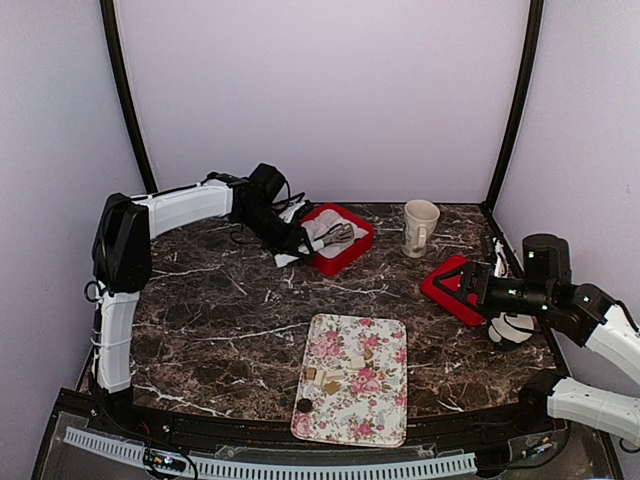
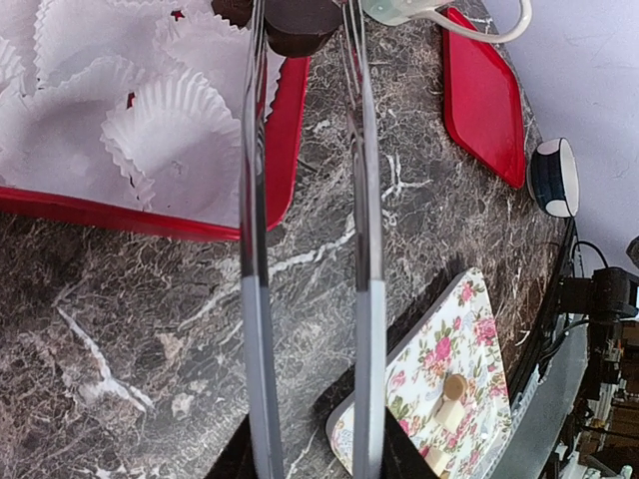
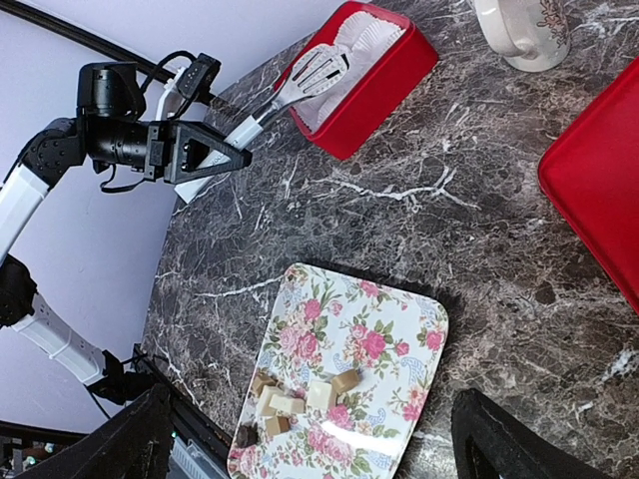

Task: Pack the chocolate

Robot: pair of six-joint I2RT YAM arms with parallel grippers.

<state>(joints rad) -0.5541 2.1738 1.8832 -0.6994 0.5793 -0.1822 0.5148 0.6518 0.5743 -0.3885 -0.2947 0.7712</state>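
My left gripper (image 1: pixel 288 238) (image 2: pixel 315 464) is shut on the handles of metal tongs (image 2: pixel 256 249) (image 1: pixel 335 236). The tong tips pinch a dark brown chocolate (image 2: pixel 297 30) just past the rim of the red box (image 1: pixel 352 256) (image 2: pixel 286 120), which is lined with white paper cups (image 2: pixel 165 135). Several tan and cream chocolate pieces (image 1: pixel 325 378) (image 3: pixel 310 397) and one dark piece (image 1: pixel 303 405) (image 3: pixel 245 435) lie on the floral tray (image 1: pixel 375 400) (image 3: pixel 389 329). My right gripper (image 1: pixel 470 285) (image 3: pixel 319 449) hangs open and holds nothing, high above the red lid (image 1: pixel 445 292).
A cream mug (image 1: pixel 420 228) (image 3: pixel 524 30) stands at the back right. The red lid (image 3: pixel 599 190) (image 2: pixel 484 100) lies flat to the right. A small dark-and-white cup (image 2: pixel 554 178) (image 1: pixel 510 330) sits near the right edge of the marble table (image 1: pixel 220 320).
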